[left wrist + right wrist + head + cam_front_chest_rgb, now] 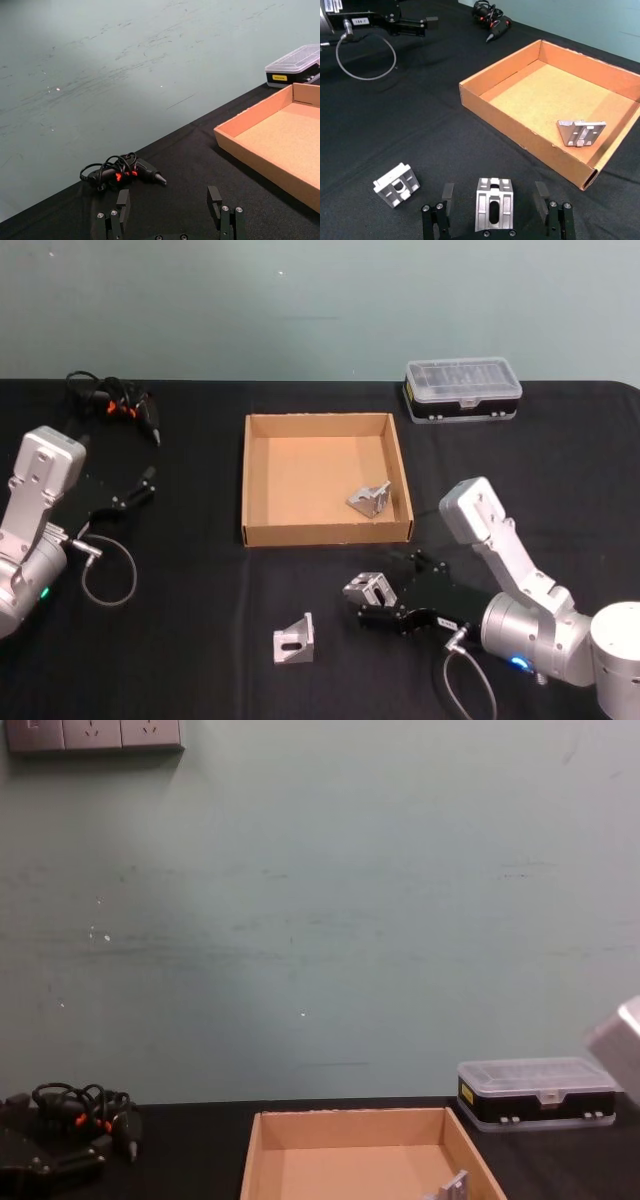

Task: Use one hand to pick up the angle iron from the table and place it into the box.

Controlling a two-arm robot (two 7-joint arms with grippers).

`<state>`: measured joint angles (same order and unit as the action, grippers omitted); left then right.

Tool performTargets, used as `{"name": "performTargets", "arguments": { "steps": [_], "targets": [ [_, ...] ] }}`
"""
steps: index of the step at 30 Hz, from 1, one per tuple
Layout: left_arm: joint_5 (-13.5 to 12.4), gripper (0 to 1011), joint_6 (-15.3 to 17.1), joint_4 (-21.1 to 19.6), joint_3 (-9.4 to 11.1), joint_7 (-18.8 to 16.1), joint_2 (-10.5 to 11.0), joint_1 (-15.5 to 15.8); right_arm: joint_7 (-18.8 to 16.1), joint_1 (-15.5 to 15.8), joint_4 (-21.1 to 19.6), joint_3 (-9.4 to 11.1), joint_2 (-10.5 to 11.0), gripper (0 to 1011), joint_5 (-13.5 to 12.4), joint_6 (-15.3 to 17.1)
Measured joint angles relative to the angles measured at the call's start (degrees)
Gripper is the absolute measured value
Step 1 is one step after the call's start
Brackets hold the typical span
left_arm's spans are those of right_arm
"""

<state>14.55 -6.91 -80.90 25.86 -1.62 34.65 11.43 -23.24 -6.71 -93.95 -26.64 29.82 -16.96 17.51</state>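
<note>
Three angle irons are out, all small silver slotted brackets. One iron (370,498) lies inside the box (326,533), near its front right corner and just beside the right wall. It rests ribbed face up, its length running roughly left to right across the box floor.

A second iron (294,641) sits on the table (180,640) in front of the box's front left part, well apart from it. A slotted face is turned toward the robot; I cannot tell which way its length runs.

The third iron (494,212) lies between the fingers (447,192) of the right gripper (493,191). Its slotted face is up, and the slot runs in line with the gripper's reach. The fingers are spread, with a gap on each side of the iron, so they do not touch it. The right gripper is low over the table in front of the box's right half, pointing toward the robot's left.

Two grippers show. The left gripper (169,196) hangs over the left side of the table, well apart from the box, fingers spread with nothing between them.

One box, tan and lidless, stands mid-table. One clear-lidded case (462,390) stands behind its far right corner. One black tool with coiled cable (115,405) lies at the far left.
</note>
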Motion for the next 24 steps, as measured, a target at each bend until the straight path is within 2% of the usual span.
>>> {"name": "performTargets", "arguments": {
  "steps": [24],
  "targets": [
    [0.0, 1011, 0.0, 0.0, 0.0, 0.0, 0.0, 0.0, 0.2, -0.2, 2.1, 0.1, -2.5, 1004, 3.9, -0.5]
  ]
}}
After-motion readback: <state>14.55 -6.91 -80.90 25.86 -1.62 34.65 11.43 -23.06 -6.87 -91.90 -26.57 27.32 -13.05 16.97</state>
